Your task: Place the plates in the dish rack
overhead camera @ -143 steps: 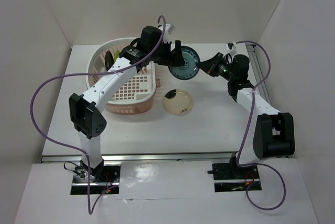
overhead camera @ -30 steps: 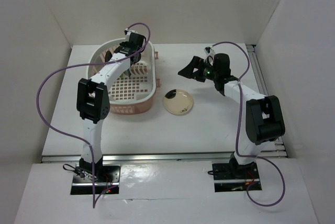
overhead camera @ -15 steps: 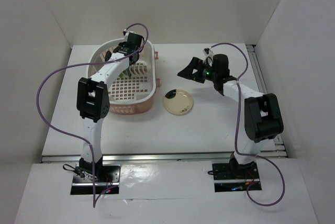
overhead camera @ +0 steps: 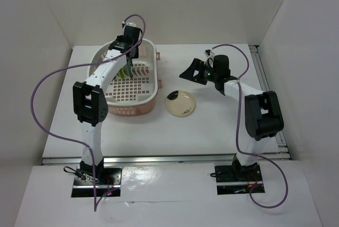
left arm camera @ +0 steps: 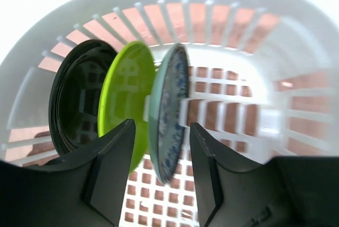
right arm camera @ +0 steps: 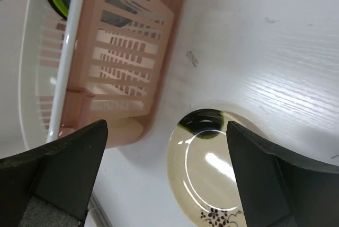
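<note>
Three plates stand on edge in the pale pink dish rack (left arm camera: 222, 20): glossy black (left arm camera: 79, 99), lime green (left arm camera: 127, 94) and blue-green patterned (left arm camera: 169, 110). My left gripper (left arm camera: 161, 174) is open and straddles the patterned plate's lower edge, with a gap on each side. In the top view this gripper (overhead camera: 128, 62) reaches down into the rack's (overhead camera: 139, 107) far end. The cream plate (overhead camera: 180, 103) with a dark rim mark lies flat on the table right of the rack. My right gripper (right arm camera: 167, 150) hangs wide open behind the cream plate (right arm camera: 212, 174), holding nothing.
The rack's slotted side wall (right arm camera: 122, 57) stands close to the left of the cream plate. White enclosure walls (overhead camera: 47, 25) surround the table on three sides. A metal rail (overhead camera: 265, 73) runs along the right edge.
My left gripper, which carried the patterned plate through the air, now has it standing in the rack, and in the last second its jaws have opened off the plate. The right arm moved lower and opened its gripper wide.
</note>
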`<action>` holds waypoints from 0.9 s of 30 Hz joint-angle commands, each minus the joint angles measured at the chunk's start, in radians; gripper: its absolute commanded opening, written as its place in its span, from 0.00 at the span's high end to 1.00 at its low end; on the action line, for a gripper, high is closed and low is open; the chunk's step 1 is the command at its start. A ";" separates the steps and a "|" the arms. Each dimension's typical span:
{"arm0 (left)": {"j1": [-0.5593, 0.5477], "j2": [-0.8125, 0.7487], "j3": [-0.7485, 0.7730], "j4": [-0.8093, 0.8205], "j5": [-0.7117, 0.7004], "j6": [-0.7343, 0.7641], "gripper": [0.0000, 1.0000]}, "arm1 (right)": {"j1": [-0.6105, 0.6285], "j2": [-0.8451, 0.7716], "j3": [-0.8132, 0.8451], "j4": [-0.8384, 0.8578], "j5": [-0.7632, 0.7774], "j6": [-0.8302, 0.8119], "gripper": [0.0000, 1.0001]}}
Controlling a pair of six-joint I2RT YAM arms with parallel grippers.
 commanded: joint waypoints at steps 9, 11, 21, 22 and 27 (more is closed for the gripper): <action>0.003 -0.381 -0.061 -0.015 0.279 -0.126 0.00 | -0.121 -0.076 -0.140 -0.034 0.082 -0.075 0.00; 0.003 -0.464 -0.102 0.004 0.322 -0.126 0.00 | -0.121 -0.091 -0.174 -0.069 0.096 -0.099 0.00; 0.003 -0.582 -0.181 0.022 0.583 -0.150 0.00 | -0.100 -0.134 -0.366 -0.031 0.117 -0.032 0.11; 0.003 -0.591 -0.181 0.022 0.595 -0.150 0.00 | -0.089 -0.125 -0.366 -0.022 0.117 -0.023 0.11; 0.003 -0.602 -0.199 0.031 0.655 -0.160 0.00 | -0.049 -0.065 -0.378 0.013 0.108 -0.023 0.29</action>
